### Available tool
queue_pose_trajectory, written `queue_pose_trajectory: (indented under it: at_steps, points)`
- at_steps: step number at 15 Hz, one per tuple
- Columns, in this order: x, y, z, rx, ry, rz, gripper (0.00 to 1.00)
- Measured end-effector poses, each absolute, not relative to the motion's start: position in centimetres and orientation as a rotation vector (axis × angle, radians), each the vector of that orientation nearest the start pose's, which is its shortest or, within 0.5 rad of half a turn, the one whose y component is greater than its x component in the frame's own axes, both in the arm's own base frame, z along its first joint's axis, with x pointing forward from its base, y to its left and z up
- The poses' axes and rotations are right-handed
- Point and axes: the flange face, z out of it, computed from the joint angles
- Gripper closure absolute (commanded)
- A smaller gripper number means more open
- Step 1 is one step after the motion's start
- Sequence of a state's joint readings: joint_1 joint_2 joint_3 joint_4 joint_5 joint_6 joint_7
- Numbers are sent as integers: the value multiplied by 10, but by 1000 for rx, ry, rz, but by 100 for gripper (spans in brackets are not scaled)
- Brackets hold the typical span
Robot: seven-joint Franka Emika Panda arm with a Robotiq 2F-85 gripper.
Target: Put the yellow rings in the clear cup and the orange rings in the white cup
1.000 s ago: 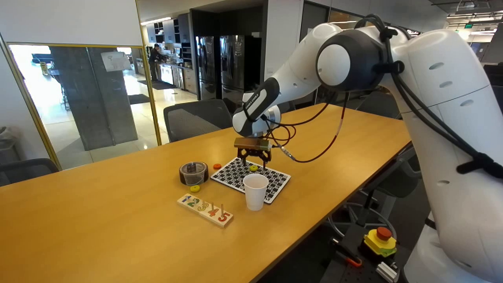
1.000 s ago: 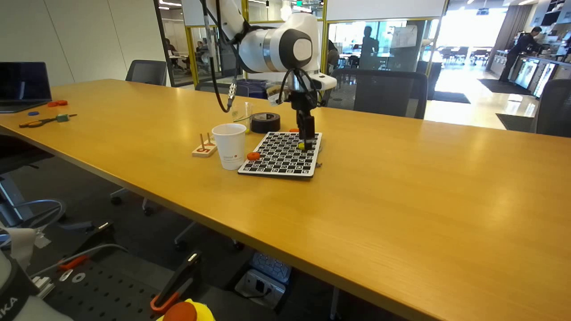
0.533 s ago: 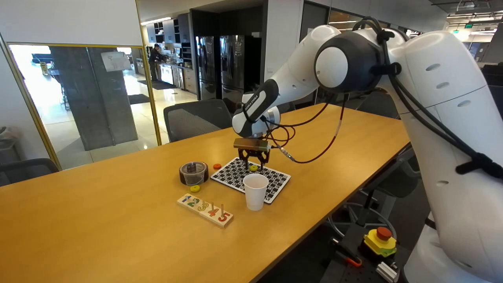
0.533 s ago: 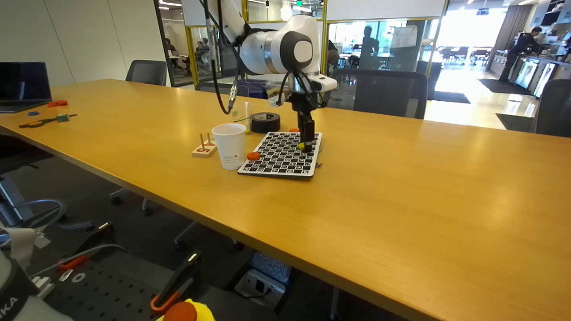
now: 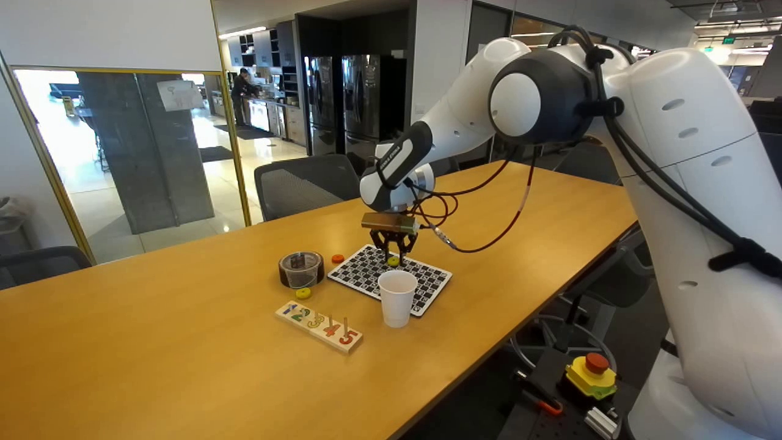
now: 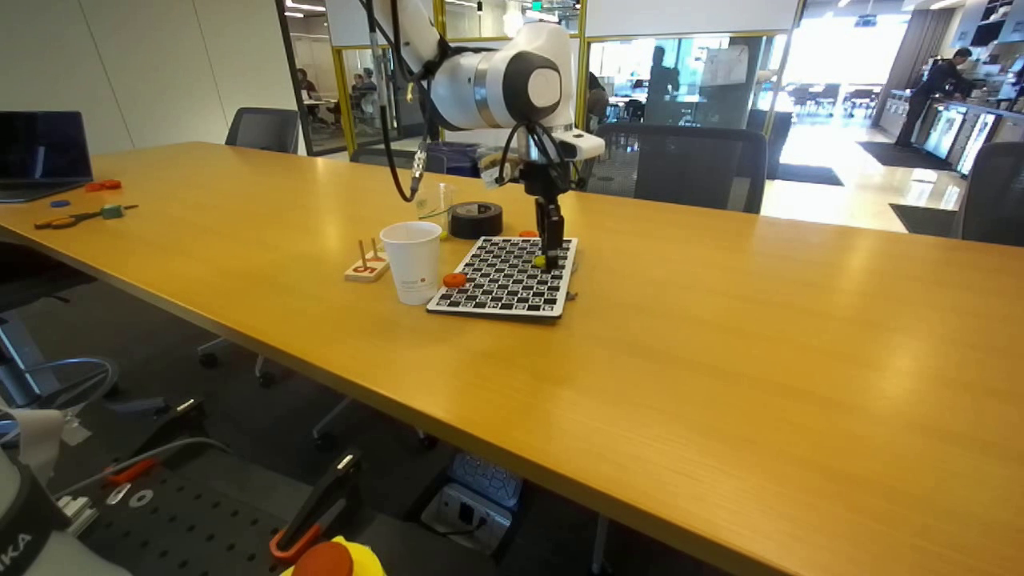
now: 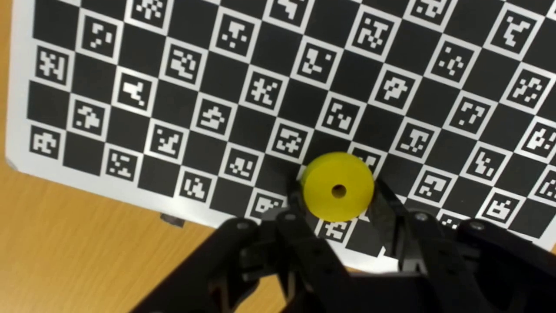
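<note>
A yellow ring point(image 7: 339, 167) with a small hole lies at the board's edge region, and both fingers of my gripper point(image 7: 339, 191) press against its sides. Another yellow ring point(image 5: 303, 293) rests on the table beside the clear cup point(image 5: 300, 278), which looks dark against a tape roll. The white cup point(image 5: 397, 299) stands upright at the board's near side. One orange ring point(image 6: 454, 280) sits on the board's corner by the white cup; in an exterior view that cup hides it. A further orange ring point(image 5: 337, 259) is on the table past the board.
The black-and-white checkered board point(image 5: 432, 278) lies flat under the gripper. A black tape roll point(image 6: 476, 220) stands by the clear cup. A wooden number board point(image 5: 319, 327) with upright pegs is nearby. Pliers point(image 6: 76, 218) and a laptop point(image 6: 44, 156) lie farther off.
The fingers have drawn together from wide apart to touch the yellow ring on both sides. The arm has dipped slightly, then risen a little. Cups and other rings have stayed put.
</note>
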State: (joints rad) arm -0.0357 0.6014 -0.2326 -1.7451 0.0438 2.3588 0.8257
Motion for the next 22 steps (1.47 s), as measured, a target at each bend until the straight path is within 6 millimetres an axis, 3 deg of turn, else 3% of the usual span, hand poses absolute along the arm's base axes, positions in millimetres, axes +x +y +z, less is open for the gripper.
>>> queue_pose_trajectory:
  at_steps: [3, 7, 11, 14, 18, 22]
  points:
    - [654, -162, 250, -2764, 1657, -101, 83]
    - [668, -145, 288, -2754, 1588, -179, 83]
    - [679, -97, 326, -2757, 1465, -238, 83]
    - [683, -53, 342, -2777, 1349, -254, 83]
    - [686, 2, 345, -2817, 1180, -237, 83]
    - [684, 39, 344, -2851, 1038, -221, 83]
